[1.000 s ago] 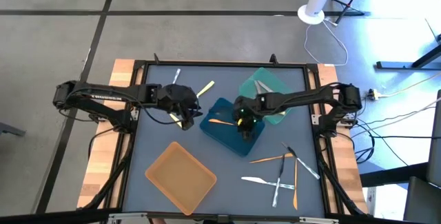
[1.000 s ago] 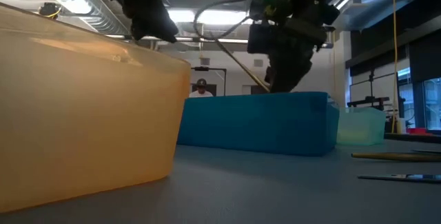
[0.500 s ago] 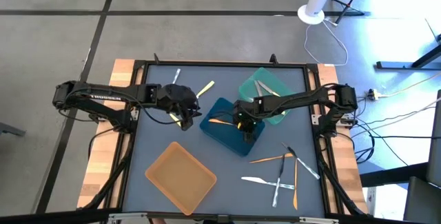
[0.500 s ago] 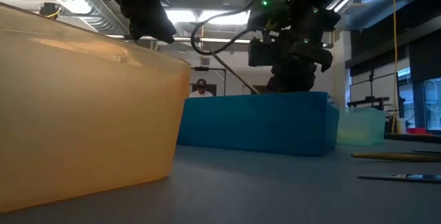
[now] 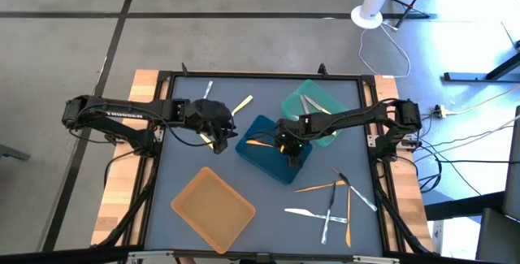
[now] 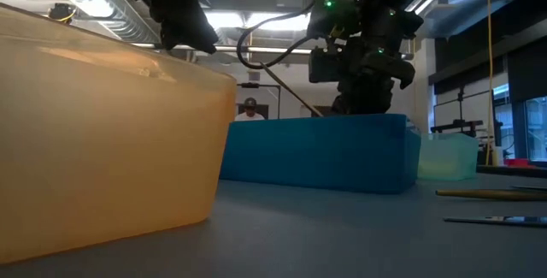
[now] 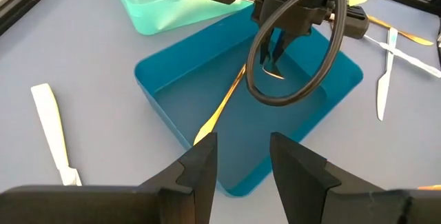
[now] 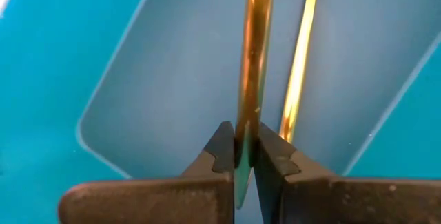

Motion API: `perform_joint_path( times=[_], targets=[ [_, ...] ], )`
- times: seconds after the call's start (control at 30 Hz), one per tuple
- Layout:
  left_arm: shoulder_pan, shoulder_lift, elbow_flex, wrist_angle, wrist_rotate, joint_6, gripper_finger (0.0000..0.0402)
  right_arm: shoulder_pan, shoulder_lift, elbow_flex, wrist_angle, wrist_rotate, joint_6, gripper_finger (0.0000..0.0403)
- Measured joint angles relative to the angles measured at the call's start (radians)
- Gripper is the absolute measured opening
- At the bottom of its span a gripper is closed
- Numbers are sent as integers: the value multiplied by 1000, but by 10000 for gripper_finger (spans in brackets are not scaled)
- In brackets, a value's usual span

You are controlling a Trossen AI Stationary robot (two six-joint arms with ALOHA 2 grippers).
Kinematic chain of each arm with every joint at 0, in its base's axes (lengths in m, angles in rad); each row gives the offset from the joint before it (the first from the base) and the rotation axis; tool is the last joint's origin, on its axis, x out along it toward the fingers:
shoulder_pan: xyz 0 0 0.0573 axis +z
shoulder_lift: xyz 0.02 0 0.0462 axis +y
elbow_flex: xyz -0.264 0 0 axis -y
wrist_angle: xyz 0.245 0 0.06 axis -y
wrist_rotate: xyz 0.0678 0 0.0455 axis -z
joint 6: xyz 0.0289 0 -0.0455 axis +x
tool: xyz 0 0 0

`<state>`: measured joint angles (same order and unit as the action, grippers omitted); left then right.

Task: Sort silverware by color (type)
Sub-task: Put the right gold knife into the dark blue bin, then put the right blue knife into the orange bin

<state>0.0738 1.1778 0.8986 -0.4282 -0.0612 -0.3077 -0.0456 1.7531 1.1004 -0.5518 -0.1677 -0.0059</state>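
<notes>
Up close, the right hand (image 8: 245, 156) pinches an orange utensil (image 8: 252, 65) between closed fingers, presumably to drop it beside the orange piece (image 7: 222, 107) already in the blue tray (image 5: 253, 160); farther off, the left hand (image 5: 218, 138) hangs spread above the tabletop (image 5: 171, 166)

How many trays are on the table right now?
3: the blue tray sits mid-table, the green tray behind it toward the right arm, and the orange tray nearer the front edge.
</notes>
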Motion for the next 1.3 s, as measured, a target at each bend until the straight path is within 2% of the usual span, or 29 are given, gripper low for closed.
perform_joint_path(
  times=[0.5, 0.9, 1.3],
  targets=[
    [0, 0, 0, 0, 0, 0, 128, 0, 0, 0, 0, 0, 0, 22],
    [0, 0, 0, 0, 0, 0, 128, 0, -1, 0, 2, 0, 1, 136],
    [0, 0, 0, 0, 0, 0, 127, 0, -1, 0, 2, 0, 1, 178]
  ],
)
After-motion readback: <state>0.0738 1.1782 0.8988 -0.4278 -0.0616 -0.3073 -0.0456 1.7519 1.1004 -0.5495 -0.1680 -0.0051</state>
